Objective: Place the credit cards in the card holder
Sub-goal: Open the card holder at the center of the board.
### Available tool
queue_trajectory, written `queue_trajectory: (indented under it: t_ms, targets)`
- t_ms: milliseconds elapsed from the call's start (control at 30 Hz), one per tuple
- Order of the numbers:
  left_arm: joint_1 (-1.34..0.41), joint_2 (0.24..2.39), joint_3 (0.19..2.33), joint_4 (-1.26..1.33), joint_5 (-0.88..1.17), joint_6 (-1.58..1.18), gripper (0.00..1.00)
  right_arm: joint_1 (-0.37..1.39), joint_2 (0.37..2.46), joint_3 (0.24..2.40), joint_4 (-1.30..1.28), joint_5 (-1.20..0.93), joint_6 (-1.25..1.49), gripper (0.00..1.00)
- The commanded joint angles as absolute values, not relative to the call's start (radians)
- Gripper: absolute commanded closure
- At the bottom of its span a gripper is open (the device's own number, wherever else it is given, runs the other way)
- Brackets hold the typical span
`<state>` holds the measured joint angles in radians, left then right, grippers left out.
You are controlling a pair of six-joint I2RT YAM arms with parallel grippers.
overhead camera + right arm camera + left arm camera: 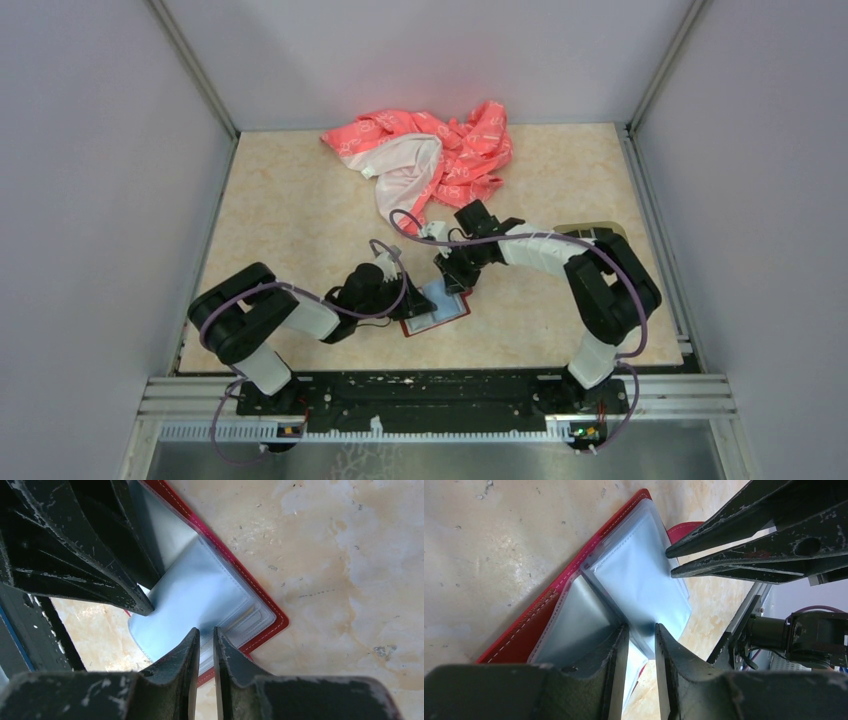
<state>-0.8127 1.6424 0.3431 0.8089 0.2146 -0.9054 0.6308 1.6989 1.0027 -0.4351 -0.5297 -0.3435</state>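
Observation:
The dark red card holder lies open on the table, its grey-blue pocket leaves up; it also shows in the left wrist view and the right wrist view. My left gripper is nearly shut with a pocket leaf between its fingertips at the holder's left side. My right gripper is nearly shut on the edge of a leaf from the far side. The two grippers' tips are close together over the holder. No credit card shows in any view.
A pink-and-white patterned cloth lies bunched at the back centre. The rim of a beige tray shows behind the right arm's elbow, mostly hidden. Side walls and metal rails border the table.

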Motion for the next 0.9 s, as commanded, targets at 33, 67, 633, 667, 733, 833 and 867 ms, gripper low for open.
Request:
queue_trajectory:
  t_ms: [33, 67, 633, 667, 733, 833, 867]
  targets:
    - [-0.809, 1.7, 0.3, 0.668, 0.197, -0.871, 0.64, 0.635, 1.723, 1.043, -0.429, -0.6, -0.308, 0.84]
    - [-0.808, 1.701, 0.298, 0.678, 0.202, -0.871, 0.63, 0.635, 1.726, 1.045, -0.428, -0.609, -0.304, 0.84]
    - [-0.798, 1.744, 0.288, 0.757, 0.27, -0.87, 0.47, 0.634, 1.8, 1.036, -0.356, -0.681, -0.16, 0.86]
    - [-0.799, 1.748, 0.29, 0.749, 0.262, -0.871, 0.49, 0.634, 1.801, 1.036, -0.353, -0.694, -0.155, 0.86]
    - [-0.798, 1.749, 0.291, 0.732, 0.249, -0.871, 0.57, 0.633, 1.801, 1.035, -0.35, -0.711, -0.15, 0.86]
    - [-0.799, 1.739, 0.288, 0.707, 0.224, -0.865, 0.7, 0.629, 1.801, 1.035, -0.346, -0.737, -0.146, 0.85]
    - [-0.798, 1.735, 0.286, 0.701, 0.218, -0.862, 0.74, 0.629, 1.799, 1.038, -0.347, -0.744, -0.147, 0.85]
